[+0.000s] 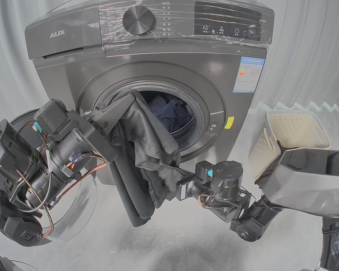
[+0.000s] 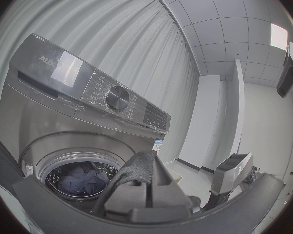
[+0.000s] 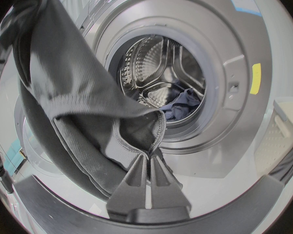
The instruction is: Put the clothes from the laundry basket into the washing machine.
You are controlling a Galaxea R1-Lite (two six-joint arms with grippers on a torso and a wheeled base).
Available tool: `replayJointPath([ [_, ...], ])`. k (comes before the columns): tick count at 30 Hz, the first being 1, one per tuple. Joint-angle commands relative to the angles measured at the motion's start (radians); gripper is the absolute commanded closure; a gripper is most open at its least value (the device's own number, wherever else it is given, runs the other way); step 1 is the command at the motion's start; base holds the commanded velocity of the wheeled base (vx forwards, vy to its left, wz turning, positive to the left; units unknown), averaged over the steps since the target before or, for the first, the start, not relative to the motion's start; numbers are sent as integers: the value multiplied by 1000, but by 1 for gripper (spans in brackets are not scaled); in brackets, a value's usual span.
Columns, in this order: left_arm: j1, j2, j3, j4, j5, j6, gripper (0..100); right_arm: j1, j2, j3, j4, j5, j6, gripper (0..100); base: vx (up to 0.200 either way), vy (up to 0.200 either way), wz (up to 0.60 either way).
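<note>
L gripper clamped on dark grey garment at door-opening rim of washing machine; R gripper, lower, jaws pinching its hem. Garment hangs outside drum; blue clothes inside. At machine's right: laundry basket.

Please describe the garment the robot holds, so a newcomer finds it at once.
Find the grey washing machine with its open drum. Before the opening hangs a dark grey garment, pinched by the left gripper above and the right gripper below. Unlike the blue clothes, it is outside the drum.
</note>
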Motion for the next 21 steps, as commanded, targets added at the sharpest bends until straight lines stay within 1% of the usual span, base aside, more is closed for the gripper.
replayJointPath([
  [1, 18, 0, -1, 0, 0, -4, 100, -73, -212, 136, 23, 4, -31, 100, 0, 0, 0],
  [3, 18, 0, -3, 0, 0, -4, 100, -81, -230, 145, 26, 6, -32, 100, 0, 0, 0],
  [4, 29, 1, -6, 0, 0, -4, 100, -114, -289, 173, 30, 23, -43, 100, 0, 0, 0],
  [5, 32, 1, -8, 0, 0, -4, 100, -121, -299, 178, 28, 26, -46, 100, 0, 0, 0],
  [7, 61, 0, -15, 0, 0, -6, 100, -159, -370, 204, 28, 40, -52, 100, 0, 0, 0],
  [9, 86, 0, -21, 0, 0, -6, 100, -180, -430, 227, 28, 49, -54, 100, 0, 0, 0],
  [10, 101, 0, -23, 0, 0, -6, 100, -194, -460, 239, 23, 61, -54, 100, 0, 0, 0],
  [14, 137, 9, -23, 0, 0, -4, 100, -240, -511, 247, -6, 93, -49, 100, 0, 0, 0],
  [16, 140, 12, -21, 0, 0, -4, 100, -243, -517, 248, -21, 93, -43, 100, 0, 0, 0],
  [17, 146, 15, -15, 0, -1, -6, 100, -243, -523, 260, -61, 96, -35, 100, 0, 0, 0],
  [21, 170, 53, -1, 0, 2, -4, 100, -234, -519, 254, -95, 106, -39, 100, 0, 0, 0],
])
